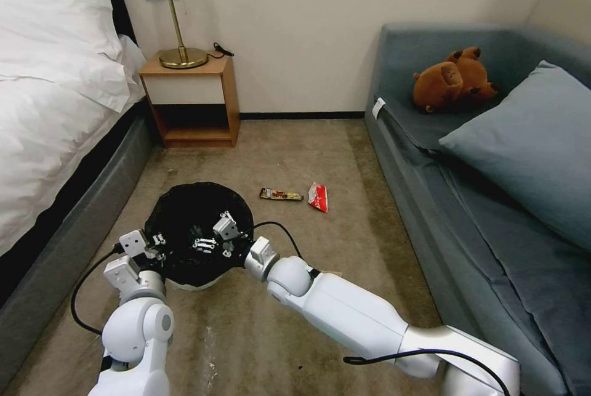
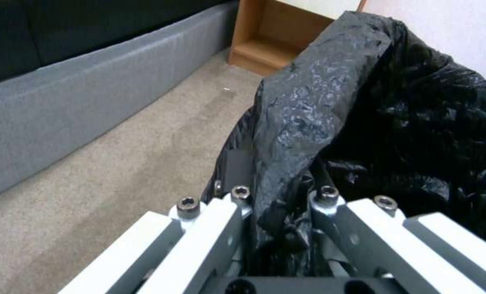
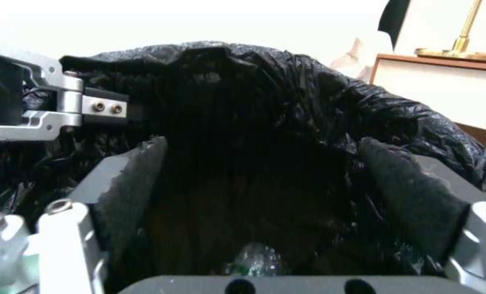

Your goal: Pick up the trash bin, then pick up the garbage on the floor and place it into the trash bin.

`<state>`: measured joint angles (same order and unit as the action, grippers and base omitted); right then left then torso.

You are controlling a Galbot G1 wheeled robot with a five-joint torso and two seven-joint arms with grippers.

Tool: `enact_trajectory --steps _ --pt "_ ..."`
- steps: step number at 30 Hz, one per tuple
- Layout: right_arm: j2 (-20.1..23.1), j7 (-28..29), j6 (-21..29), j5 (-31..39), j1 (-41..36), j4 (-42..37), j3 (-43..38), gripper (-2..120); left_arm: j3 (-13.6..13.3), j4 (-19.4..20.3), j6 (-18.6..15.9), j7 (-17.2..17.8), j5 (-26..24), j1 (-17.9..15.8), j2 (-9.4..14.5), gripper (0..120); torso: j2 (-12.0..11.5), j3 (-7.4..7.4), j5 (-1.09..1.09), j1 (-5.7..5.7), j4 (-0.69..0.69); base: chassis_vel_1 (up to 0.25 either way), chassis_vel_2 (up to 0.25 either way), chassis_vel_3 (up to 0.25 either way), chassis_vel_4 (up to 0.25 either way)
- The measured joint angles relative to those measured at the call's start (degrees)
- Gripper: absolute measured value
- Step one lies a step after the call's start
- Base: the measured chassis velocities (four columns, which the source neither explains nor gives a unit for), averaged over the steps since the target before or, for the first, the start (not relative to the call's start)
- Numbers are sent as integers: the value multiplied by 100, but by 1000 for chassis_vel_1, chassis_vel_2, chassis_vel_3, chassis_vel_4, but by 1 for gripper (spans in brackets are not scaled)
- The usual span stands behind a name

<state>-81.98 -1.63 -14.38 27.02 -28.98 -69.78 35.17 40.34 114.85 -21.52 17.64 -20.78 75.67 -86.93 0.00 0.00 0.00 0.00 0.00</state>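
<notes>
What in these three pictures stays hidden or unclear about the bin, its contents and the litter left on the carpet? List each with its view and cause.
- Trash bin: head view, white body mostly hidden by the black bag and both grippers.
- Contents: right wrist view, only a clear plastic bottle glints; the dark interior hides the rest.
- Snack-bar wrapper and red-and-white packet: head view, print too small to read.
- Left gripper: left wrist view, the bag hides its fingertips.

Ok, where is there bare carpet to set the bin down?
Carpet is bare between the trash bin and the nightstand, and near the sofa. It is crowded beside the dark wrapper and red-and-white packet, and at the bin, where the left gripper and right gripper work.
</notes>
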Motion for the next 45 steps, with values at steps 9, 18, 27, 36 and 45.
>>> enact_trajectory --steps 9,18,27,36,45 --pt "-12 15 -4 -34 38 -18 -110 95 1 -75 28 0 -13 -19 -4 4 0 0 0 0 0 0 0 0 0" --pt "-153 301 57 -265 269 -232 -511 95 9 -100 31 0 -11 -68 -13 4 0 0 0 0 0 0 0 0 0" --pt "23 961 680 -540 493 -821 -1201 99 119 -163 11 -5 -125 -136 56 4 0 0 0 0 0 0 0 0 0" --pt "349 1261 972 -724 87 -1051 -1659 100 164 -239 -202 -100 -367 -237 227 4 0 0 1 0 0 0 0 0 0" --pt "417 1488 1247 -905 -599 -1104 -2291 100 177 -270 -293 -247 -517 -282 355 4 0 0 1 0 0 0 0 0 0"
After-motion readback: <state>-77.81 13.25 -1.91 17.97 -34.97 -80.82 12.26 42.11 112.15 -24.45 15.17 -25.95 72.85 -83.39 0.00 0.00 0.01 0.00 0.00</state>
